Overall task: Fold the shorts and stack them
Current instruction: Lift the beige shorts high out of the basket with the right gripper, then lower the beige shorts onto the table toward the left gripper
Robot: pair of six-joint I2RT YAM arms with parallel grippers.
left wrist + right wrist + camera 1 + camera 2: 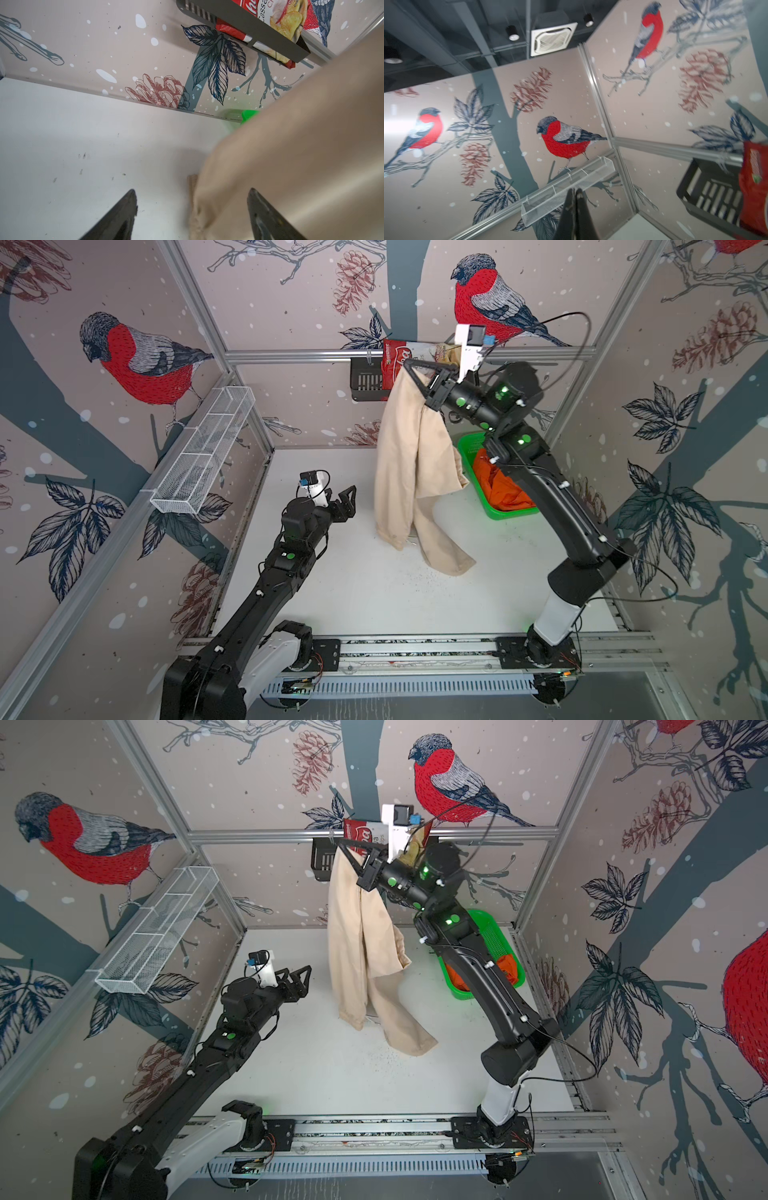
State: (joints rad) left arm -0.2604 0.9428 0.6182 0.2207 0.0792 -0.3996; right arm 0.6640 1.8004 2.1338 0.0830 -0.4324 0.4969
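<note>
right pincer: up high at the back, clamped shut on the top of the beige shorts
beige shorts: hanging full length from that pincer over the middle of the worktop, lowest leg end seemingly touching it
left pincer: wide open, holding nothing, low and just beside the hanging cloth
orange shorts: crumpled in the green basket at the back right, half hidden

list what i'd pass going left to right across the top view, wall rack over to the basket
In a top view: wire rack → left gripper → beige shorts → green basket
</note>
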